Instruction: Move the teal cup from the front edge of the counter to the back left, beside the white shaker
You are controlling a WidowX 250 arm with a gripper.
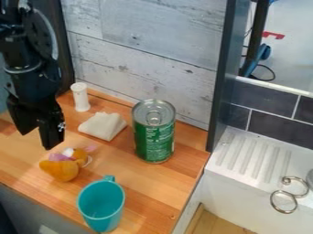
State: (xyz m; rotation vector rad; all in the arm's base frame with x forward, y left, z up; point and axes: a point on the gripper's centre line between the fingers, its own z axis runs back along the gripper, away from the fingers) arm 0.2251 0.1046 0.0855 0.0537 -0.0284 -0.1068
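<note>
The black gripper [37, 137] hangs at the left over the wooden counter, its two fingers apart and nothing between them. Below and slightly right of it lies an orange soft toy [60, 170] with pink and white parts. A teal cup [101, 204] stands close to the counter's front edge. Right of the middle is an upright green can [154, 137] with a silver top. Between can and gripper lies a whitish, wedge-like piece [103, 125], with a white cylindrical container [81, 97] upright behind it.
A whitewashed plank wall [147, 64] rises behind the wooden counter [149, 183]. A dark upright post [221, 82] stands at the counter's right. Beyond it are a white ridged sink ledge [254, 157], metal rings [283, 202] and dark tiles [280, 126].
</note>
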